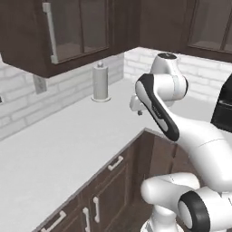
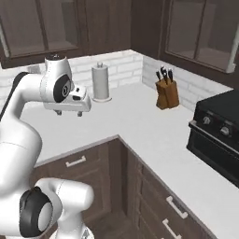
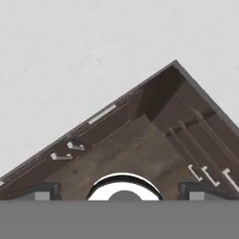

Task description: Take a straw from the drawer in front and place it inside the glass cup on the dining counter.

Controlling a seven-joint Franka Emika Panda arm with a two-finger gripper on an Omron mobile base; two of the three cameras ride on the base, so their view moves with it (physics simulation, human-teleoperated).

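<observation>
Below the white counter's inner corner, the dark brown drawer [image 3: 105,122] sits closed; the gripper [image 3: 119,190] hangs wide open, empty.

The dark brown drawer [image 2: 74,162], flat-fronted with a short silver bar handle, sits shut under the white worktop [image 2: 135,121].

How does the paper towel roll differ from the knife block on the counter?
The paper towel roll is a pale upright cylinder on a round base; the knife block is brown wood, leaning, with dark handles sticking out. The roll stands near the corner, the block further toward the stove. Both stand by the brick wall.
</observation>
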